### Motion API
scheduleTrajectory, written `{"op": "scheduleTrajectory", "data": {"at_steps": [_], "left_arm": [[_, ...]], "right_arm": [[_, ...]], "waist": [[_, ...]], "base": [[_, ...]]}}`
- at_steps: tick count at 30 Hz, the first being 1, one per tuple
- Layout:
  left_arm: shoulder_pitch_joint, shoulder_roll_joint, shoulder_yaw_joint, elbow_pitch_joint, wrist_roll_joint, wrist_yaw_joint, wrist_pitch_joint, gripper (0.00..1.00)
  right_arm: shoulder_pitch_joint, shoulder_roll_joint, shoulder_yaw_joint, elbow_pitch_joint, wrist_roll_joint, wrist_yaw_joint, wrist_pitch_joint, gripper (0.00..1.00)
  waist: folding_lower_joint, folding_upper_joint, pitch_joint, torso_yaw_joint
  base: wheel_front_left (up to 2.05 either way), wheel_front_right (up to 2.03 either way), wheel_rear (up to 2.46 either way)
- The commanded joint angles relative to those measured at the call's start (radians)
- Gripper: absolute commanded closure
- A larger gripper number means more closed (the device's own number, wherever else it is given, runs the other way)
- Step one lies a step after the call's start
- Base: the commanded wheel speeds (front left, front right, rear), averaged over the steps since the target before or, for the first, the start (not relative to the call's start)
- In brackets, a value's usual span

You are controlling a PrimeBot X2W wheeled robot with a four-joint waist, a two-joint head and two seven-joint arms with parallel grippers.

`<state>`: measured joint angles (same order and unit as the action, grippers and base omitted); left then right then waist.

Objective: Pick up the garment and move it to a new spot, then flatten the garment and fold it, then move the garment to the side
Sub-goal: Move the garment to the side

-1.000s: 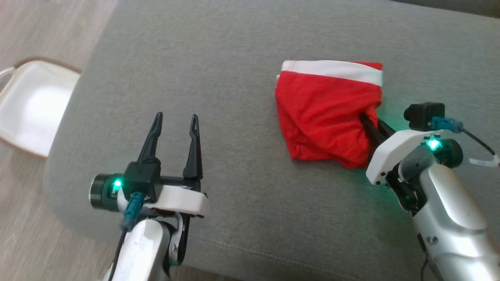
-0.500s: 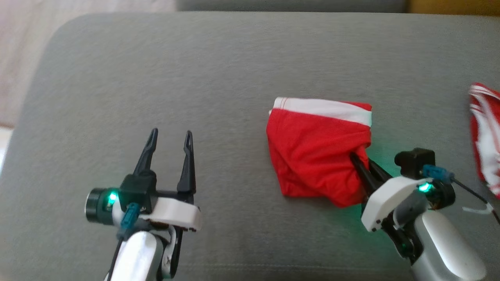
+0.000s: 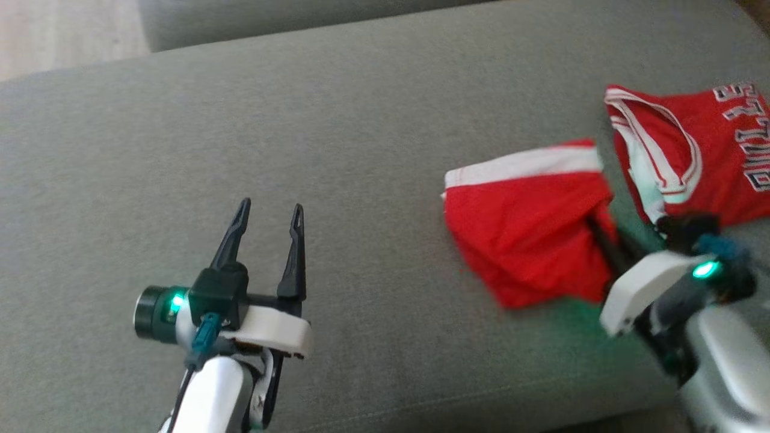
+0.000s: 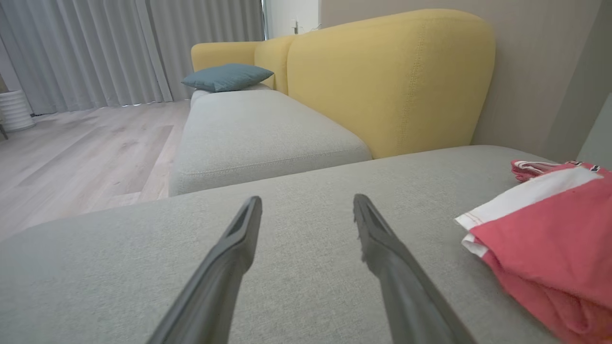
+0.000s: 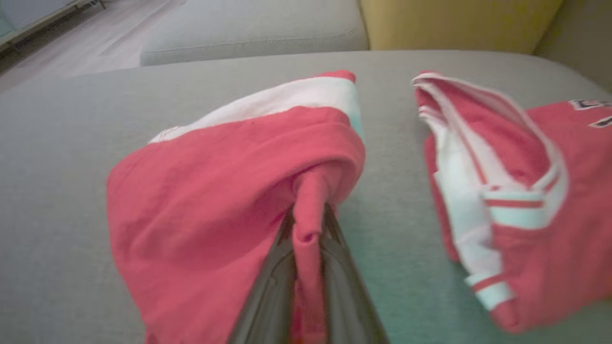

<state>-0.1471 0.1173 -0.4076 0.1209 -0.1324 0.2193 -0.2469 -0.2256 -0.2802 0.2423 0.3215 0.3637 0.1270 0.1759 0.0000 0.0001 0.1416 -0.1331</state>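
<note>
Head view showing white-banded red shorts (image 3: 523, 240) lying folded on the grey sofa cushion (image 3: 361, 120), just beside a red jersey (image 3: 692, 156). Clamping the shorts' right edge with the right gripper (image 3: 598, 231), bunching a fold between its fingers. Hovering well to the left with the left gripper (image 3: 269, 216), fingers spread wide, grasping nothing.

The garment (image 3: 529, 252) is soft, matt red cloth, creased, with a white cloth band. The jersey (image 3: 692, 162) is red cloth too, trimmed in white. The cushion (image 3: 361, 150) is grey woven cloth, coarse and matt. The backrest (image 4: 382, 81) is yellow cloth of the same rough weave. The floor (image 4: 71, 153) looks like pale, smooth wood. My left gripper (image 3: 271, 204) has fingers (image 3: 231, 234) of matt dark plastic, and my forearm (image 3: 210, 391) is smooth, glossy silver.
</note>
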Motion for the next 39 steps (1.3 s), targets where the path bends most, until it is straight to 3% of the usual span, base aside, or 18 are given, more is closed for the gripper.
{"op": "scheduleTrajectory", "data": {"at_steps": [1,9,18,31,32,33,34,36,37,39], "left_arm": [[-0.051,0.016,0.031,-0.043,0.011,0.001,0.002,0.00],[-0.133,0.028,0.002,-0.061,0.039,-0.020,0.023,0.00],[-0.221,0.040,-0.022,-0.068,0.069,-0.042,0.039,0.00],[-0.350,0.027,-0.067,-0.057,0.101,-0.067,0.037,0.00],[-0.354,0.026,-0.069,-0.054,0.101,-0.067,0.034,0.00],[-0.357,0.025,-0.070,-0.050,0.100,-0.067,0.031,0.00],[-0.359,0.024,-0.071,-0.046,0.099,-0.067,0.028,0.00],[-0.362,0.020,-0.074,-0.038,0.096,-0.067,0.022,0.00],[-0.361,0.018,-0.075,-0.033,0.094,-0.066,0.019,0.00],[-0.359,0.015,-0.077,-0.024,0.089,-0.065,0.014,0.00]], "right_arm": [[-0.079,-0.038,-0.009,-0.026,-0.006,0.004,-0.010,1.00],[-0.242,-0.121,-0.127,0.072,0.007,0.004,-0.070,1.00],[-0.362,-0.190,-0.185,0.177,-0.023,0.004,-0.108,1.00],[-0.577,-0.258,-0.205,0.432,-0.116,0.004,-0.168,0.98],[-0.586,-0.260,-0.210,0.450,-0.123,0.004,-0.174,0.75],[-0.593,-0.259,-0.216,0.464,-0.127,0.004,-0.188,0.70],[-0.597,-0.257,-0.220,0.478,-0.132,0.004,-0.196,0.58],[-0.601,-0.254,-0.237,0.510,-0.141,0.004,-0.207,0.16],[-0.600,-0.251,-0.249,0.528,-0.146,0.004,-0.207,0.00],[-0.595,-0.244,-0.274,0.551,-0.157,0.004,-0.221,0.00]], "waist": [[0.0000,-0.0001,0.039,-0.040],[0.0000,-0.0001,0.145,-0.108],[0.0000,-0.0001,0.247,-0.144],[0.0000,-0.0001,0.389,-0.119],[0.0000,-0.0001,0.391,-0.117],[0.0000,-0.0001,0.392,-0.114],[0.0000,-0.0001,0.391,-0.112],[0.0000,-0.0001,0.386,-0.106],[0.0000,-0.0001,0.380,-0.104],[0.0000,-0.0001,0.368,-0.101]], "base": [[0.00,0.00,0.00],[0.00,0.00,0.00],[0.00,0.00,0.00],[0.00,0.00,0.00],[0.00,0.00,0.00],[0.00,0.00,0.00],[0.00,0.00,0.00],[0.00,0.00,0.00],[0.00,0.00,0.00],[0.00,0.00,0.00]]}}
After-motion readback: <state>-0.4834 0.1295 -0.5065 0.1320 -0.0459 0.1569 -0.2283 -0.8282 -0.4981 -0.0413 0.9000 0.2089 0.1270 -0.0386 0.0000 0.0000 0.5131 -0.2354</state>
